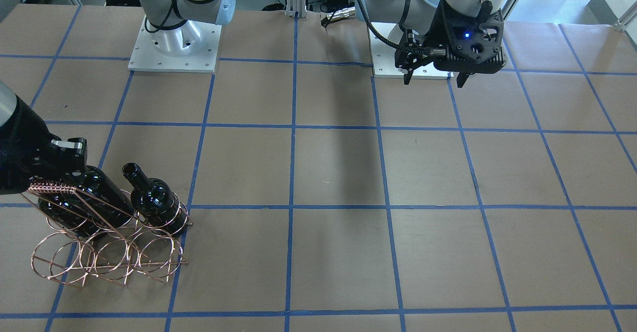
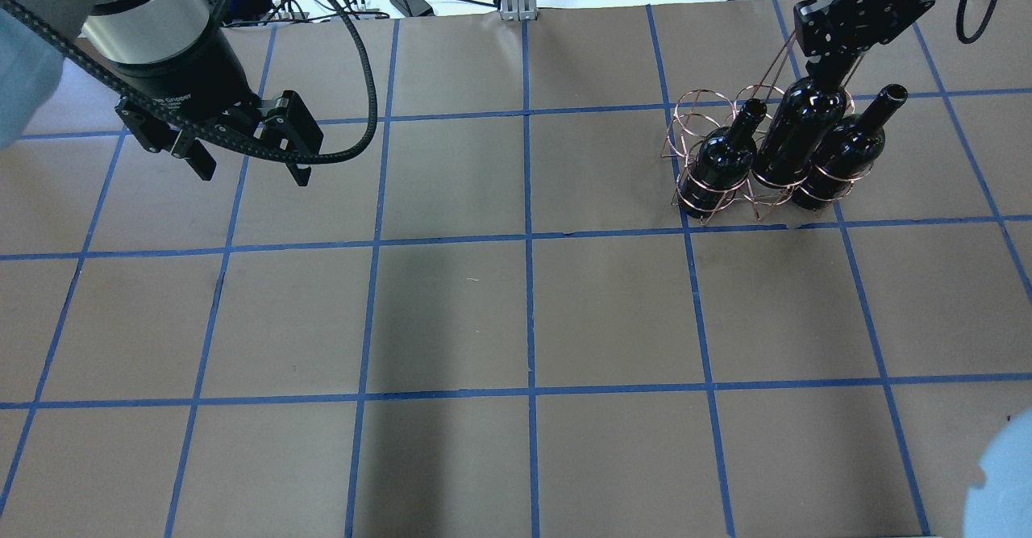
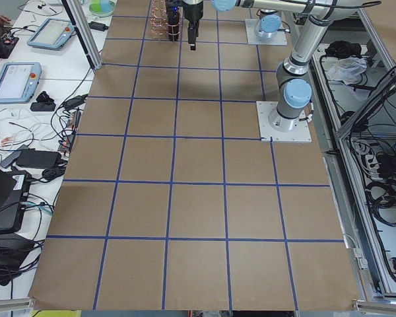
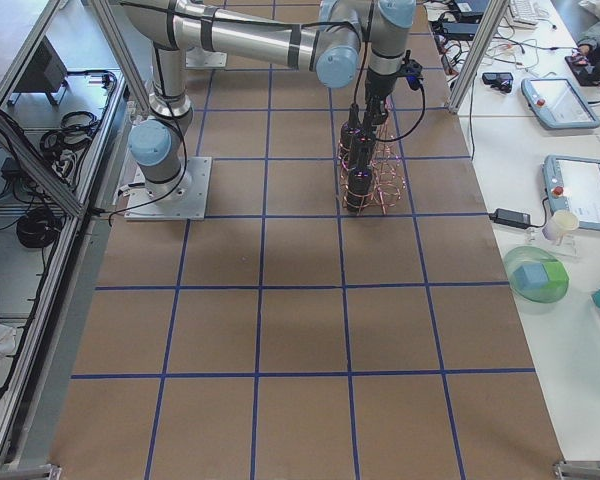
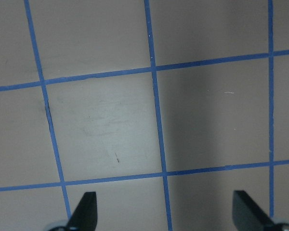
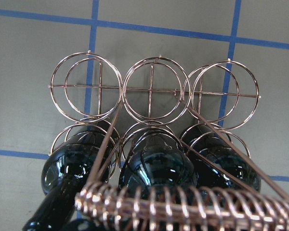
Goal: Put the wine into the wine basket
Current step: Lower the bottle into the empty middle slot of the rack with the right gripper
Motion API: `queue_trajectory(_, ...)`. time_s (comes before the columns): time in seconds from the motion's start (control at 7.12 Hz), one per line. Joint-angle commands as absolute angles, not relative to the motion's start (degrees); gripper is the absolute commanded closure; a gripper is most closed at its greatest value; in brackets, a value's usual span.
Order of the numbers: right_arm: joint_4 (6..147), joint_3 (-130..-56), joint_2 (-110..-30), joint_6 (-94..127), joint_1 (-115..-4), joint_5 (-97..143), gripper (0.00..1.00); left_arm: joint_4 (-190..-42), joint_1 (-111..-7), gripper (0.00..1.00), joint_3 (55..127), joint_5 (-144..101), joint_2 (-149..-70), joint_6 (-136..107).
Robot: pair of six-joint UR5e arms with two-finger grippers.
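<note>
Progress looks nearly complete to me: the glossy black unlabelled glass wine bottle (image 2: 802, 135) is still being lowered, neck tilted upward, into the middle ring of the copper-coloured wire wine basket (image 6: 183, 209). Two identical black bottles (image 2: 721, 163) (image 2: 842, 155) fill the rings either side, and the other row of three rings holds nothing. The basket stands on the brown paper-covered desk (image 2: 524, 320), close to its long edge opposite the robot, on the right arm's half. What I judge remains is lowering the bottle fully, letting go and lifting clear. My right gripper (image 2: 838, 58) reaches down over that middle bottle's neck; I cannot tell whether its fingers pinch it. My left gripper (image 2: 251, 168) hangs above the desk near its own base, fingers spread wide, holding nothing.
</note>
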State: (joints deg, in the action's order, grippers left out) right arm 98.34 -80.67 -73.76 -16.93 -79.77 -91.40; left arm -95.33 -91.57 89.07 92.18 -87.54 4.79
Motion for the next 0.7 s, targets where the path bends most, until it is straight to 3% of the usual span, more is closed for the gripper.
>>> queue_trajectory(0.0,100.4,-81.9,-73.1,-16.9,-79.7,-91.4,0.96,-94.4,-91.6,0.0,89.4,91.8,-87.5,4.8)
queue_trajectory(0.14,100.3,-82.1,-73.1,-16.9,-79.8,-91.3,0.95,-93.5,-91.4,0.0,89.4,91.8,-87.5,4.7)
queue_trajectory(0.28,100.2,-82.1,-73.6,-16.4,-79.7,-91.2,0.37,-93.5,-91.5,0.0,89.4,91.9,-87.4,4.7)
queue_trajectory(0.42,100.0,-81.9,-75.2,-15.9,-79.8,-91.1,0.01,-93.2,-91.4,0.0,89.4,92.2,-87.5,4.7)
queue_trajectory(0.56,98.9,-81.9,-78.9,-15.7,-79.9,-91.5,0.0,-92.9,-91.4,0.0,89.5,92.5,-87.5,5.4)
